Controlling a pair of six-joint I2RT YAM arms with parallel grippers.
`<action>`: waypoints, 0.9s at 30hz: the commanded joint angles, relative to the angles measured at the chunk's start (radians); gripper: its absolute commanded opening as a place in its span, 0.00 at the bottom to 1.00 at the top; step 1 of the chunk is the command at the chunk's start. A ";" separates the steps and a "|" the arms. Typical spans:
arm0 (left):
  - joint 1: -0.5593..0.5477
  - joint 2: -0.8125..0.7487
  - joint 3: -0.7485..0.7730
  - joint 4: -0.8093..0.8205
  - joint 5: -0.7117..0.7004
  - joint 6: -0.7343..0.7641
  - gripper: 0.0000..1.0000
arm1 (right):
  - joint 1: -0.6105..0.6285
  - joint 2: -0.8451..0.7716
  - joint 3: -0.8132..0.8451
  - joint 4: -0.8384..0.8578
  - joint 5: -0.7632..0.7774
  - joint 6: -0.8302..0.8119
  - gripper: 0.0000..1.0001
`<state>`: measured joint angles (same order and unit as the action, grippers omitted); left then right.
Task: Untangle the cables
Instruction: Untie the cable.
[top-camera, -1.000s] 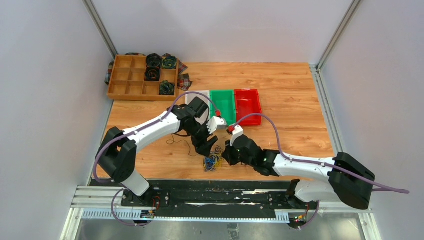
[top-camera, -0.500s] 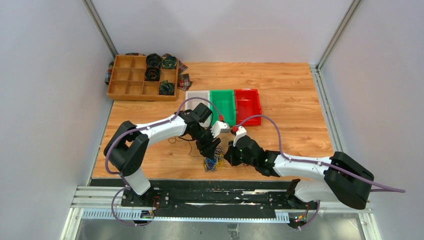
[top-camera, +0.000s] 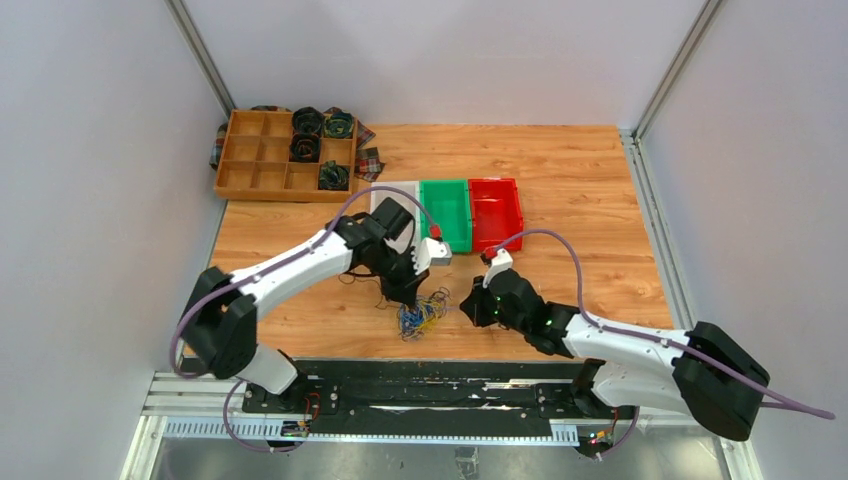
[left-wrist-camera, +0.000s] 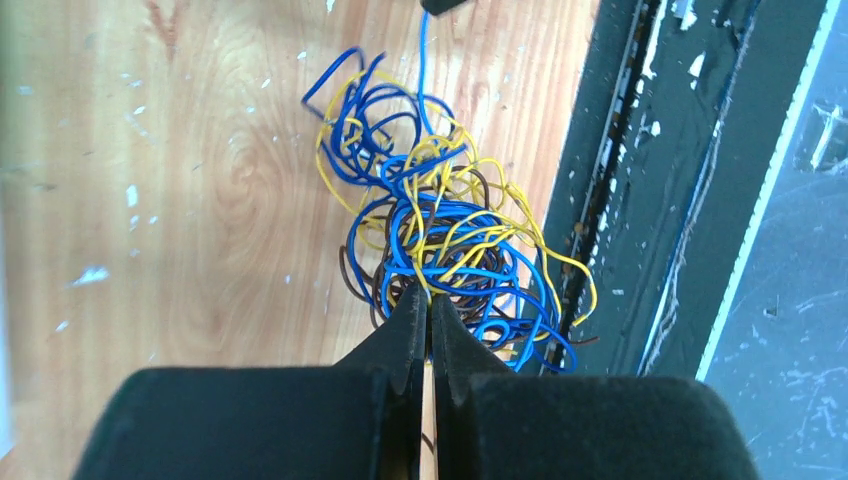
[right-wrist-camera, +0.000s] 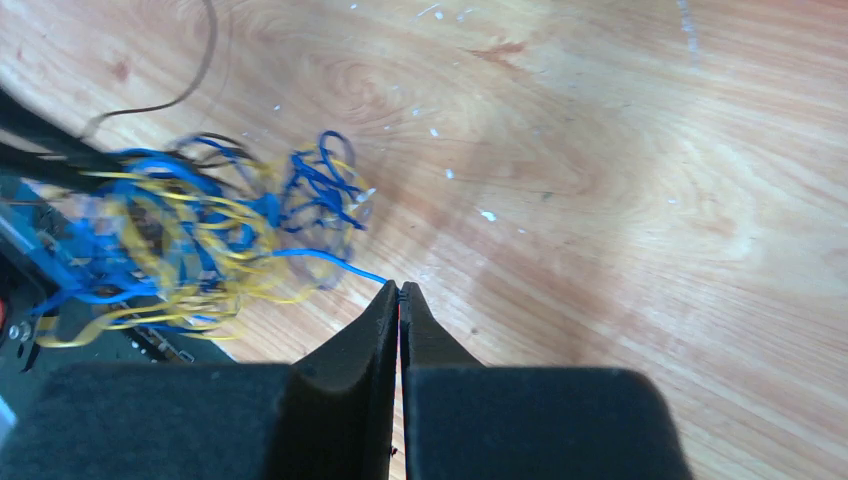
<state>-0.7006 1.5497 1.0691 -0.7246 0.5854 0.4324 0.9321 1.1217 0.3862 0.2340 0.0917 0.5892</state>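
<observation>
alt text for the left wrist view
The left gripper, jaws shut, is closed on the near edge of a tangle of blue, yellow and brown cables on a wooden table. One blue strand runs to the top edge.

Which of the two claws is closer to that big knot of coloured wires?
Left. The left gripper is closed right on the edge of the tangle of cables; the right gripper sits off to its side, pinching one blue strand that trails out of it.
</observation>
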 joint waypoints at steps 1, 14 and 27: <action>0.008 -0.155 0.035 -0.151 -0.063 0.094 0.01 | -0.027 -0.054 -0.022 -0.088 0.086 0.019 0.01; 0.013 -0.287 -0.026 -0.230 -0.181 0.209 0.01 | -0.043 -0.254 0.047 -0.354 0.302 -0.035 0.01; 0.144 -0.383 -0.216 -0.144 -0.580 0.418 0.01 | -0.441 -0.445 0.213 -0.724 0.389 -0.071 0.01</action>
<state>-0.6018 1.2293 0.8448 -0.8848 0.0914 0.7830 0.6224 0.6827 0.5320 -0.3252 0.4171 0.5320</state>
